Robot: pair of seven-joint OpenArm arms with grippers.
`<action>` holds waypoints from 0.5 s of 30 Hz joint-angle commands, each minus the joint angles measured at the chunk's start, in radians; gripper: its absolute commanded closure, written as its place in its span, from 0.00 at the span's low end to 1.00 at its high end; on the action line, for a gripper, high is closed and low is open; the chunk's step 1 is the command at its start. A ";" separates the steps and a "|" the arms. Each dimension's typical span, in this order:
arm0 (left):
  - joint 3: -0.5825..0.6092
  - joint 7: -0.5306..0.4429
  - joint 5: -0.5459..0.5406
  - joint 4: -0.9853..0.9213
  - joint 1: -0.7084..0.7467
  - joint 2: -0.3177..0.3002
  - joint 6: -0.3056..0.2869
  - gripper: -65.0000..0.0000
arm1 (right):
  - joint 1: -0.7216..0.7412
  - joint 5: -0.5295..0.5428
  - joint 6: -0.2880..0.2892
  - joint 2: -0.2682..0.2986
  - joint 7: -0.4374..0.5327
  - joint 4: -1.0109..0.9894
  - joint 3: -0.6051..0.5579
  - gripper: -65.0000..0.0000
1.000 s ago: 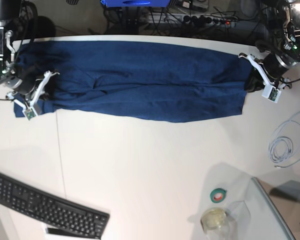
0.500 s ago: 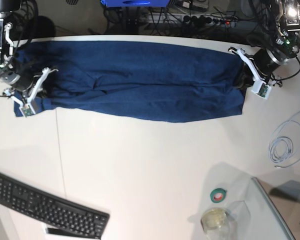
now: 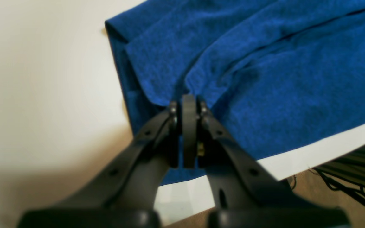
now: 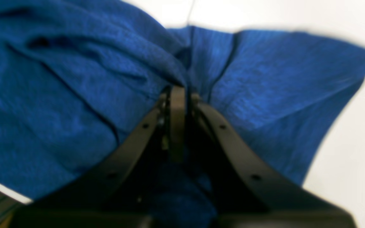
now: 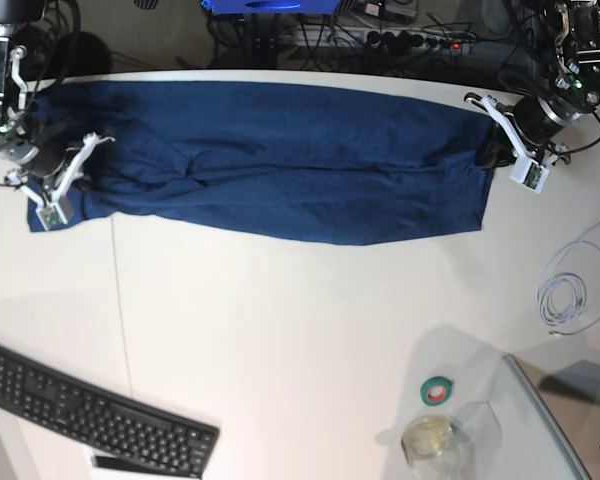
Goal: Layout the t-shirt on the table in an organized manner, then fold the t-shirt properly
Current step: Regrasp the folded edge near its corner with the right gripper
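The navy t-shirt (image 5: 280,165) lies as a long folded band across the far part of the white table (image 5: 300,320). My left gripper (image 5: 491,152) is at the band's right end, near the far table edge. In the left wrist view, the left gripper (image 3: 189,99) is shut, with folds of the t-shirt (image 3: 280,79) meeting at its tips. At the band's left end my right gripper (image 5: 80,170) holds the cloth. The right wrist view shows the right gripper (image 4: 177,90) shut on bunched t-shirt (image 4: 59,95) fabric, part of which hangs between its fingers.
A black keyboard (image 5: 100,420) lies at the front left. A green tape roll (image 5: 437,390), a glass cup (image 5: 432,440) and a clear panel (image 5: 555,430) are at the front right. A coiled white cable (image 5: 565,295) lies on the right. Cables run behind the far edge.
Both grippers have moved a little toward the far edge, still shut on the shirt's ends. The band's ends have shifted with them and it lies slightly straighter.
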 commanded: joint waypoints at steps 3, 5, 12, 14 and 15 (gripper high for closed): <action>-0.012 -0.019 -0.014 0.015 0.005 -0.014 -0.005 1.00 | -0.016 0.010 -0.004 0.010 0.018 0.030 0.009 0.75; -0.011 -0.019 -0.014 0.015 0.005 -0.014 -0.005 1.00 | -0.031 0.010 -0.004 0.009 0.014 0.073 0.009 0.58; -0.014 -0.019 -0.014 0.016 0.002 -0.014 -0.005 1.00 | -0.056 0.012 0.002 -0.037 -0.088 0.277 -0.001 0.45; -0.008 -0.019 -0.014 0.016 0.000 -0.014 -0.005 1.00 | -0.023 0.012 0.002 -0.042 -0.089 0.275 -0.044 0.45; -0.006 -0.019 -0.014 0.016 0.000 -0.014 -0.005 1.00 | -0.009 0.012 0.002 -0.036 -0.092 0.266 -0.074 0.45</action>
